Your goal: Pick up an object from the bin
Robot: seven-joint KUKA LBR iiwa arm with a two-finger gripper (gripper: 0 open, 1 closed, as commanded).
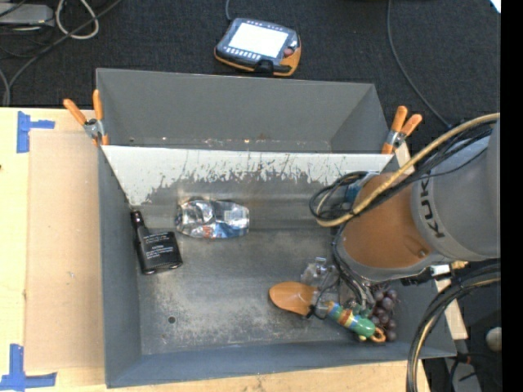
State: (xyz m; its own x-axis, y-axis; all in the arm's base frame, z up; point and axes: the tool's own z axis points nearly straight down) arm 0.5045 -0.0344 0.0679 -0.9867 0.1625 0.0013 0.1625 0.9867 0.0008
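My gripper (321, 274) is low in the bin's front right corner, mostly hidden under the arm's orange cover. Just left of it, and touching or nearly touching it, lies a flat orange-brown oval piece (289, 298). A small toy in green, yellow and red (357, 322) lies right below the gripper near the front wall. A dark purple bunch of grapes (385, 305) sits beside that toy, partly under the arm.
A crumpled silver foil packet (211, 219) lies at the back left of the floor. A black small bottle with a cap (155, 249) rests near the left wall. The arm and its cables cover the bin's right side.
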